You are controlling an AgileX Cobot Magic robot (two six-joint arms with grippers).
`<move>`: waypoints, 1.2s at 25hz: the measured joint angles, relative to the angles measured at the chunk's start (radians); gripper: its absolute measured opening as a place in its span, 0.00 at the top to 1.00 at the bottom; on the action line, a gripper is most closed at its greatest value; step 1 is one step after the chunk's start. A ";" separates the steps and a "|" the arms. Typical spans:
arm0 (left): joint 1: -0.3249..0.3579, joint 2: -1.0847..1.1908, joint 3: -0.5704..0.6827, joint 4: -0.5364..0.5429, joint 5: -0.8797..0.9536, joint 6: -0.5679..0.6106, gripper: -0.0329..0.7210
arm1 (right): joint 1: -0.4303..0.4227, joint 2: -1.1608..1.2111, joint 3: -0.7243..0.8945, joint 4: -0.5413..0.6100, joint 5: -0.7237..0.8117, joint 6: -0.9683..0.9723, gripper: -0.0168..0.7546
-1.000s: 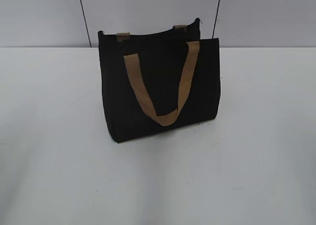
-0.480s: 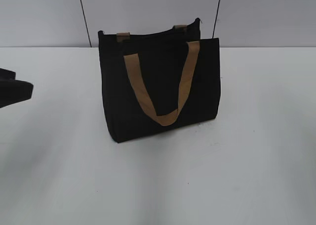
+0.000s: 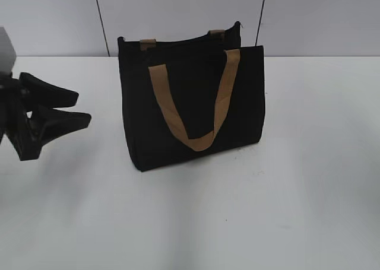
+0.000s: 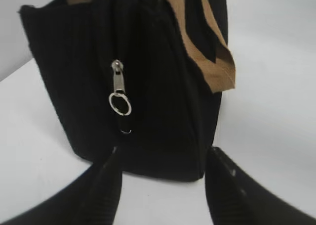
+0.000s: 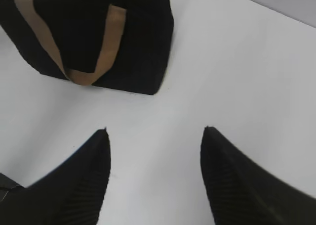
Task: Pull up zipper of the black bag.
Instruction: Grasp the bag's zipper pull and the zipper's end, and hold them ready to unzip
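The black bag stands upright on the white table, a tan strap handle hanging in a U on its face. My left gripper is open and empty, to the left of the bag, fingers pointing at its left end. In the left wrist view the bag's end fills the frame; the zipper's silvery pull with a small ring hangs partway down it, above and between my open jaws. My right gripper is open and empty over bare table; the bag lies ahead to its upper left. The right gripper is out of the exterior view.
The white table runs to a grey panelled wall right behind the bag. A second tan handle shows as two stubs at the bag's top edge.
My left gripper has come in from the left edge of the exterior view and moved right toward the bag's left end, jaws open. The bag has not moved.
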 joint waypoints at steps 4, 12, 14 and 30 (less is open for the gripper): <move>0.000 0.136 -0.023 -0.033 0.042 0.114 0.42 | 0.072 0.101 -0.087 0.000 0.004 0.000 0.39; -0.001 0.324 -0.165 -0.038 0.050 0.149 0.42 | 0.179 0.250 -0.214 -0.001 0.003 0.003 0.39; -0.016 0.361 -0.199 -0.042 0.039 0.149 0.42 | 0.193 0.268 -0.221 -0.001 0.001 0.003 0.40; -0.123 0.546 -0.388 -0.044 -0.058 0.077 0.42 | 0.200 0.286 -0.224 -0.002 -0.023 0.015 0.42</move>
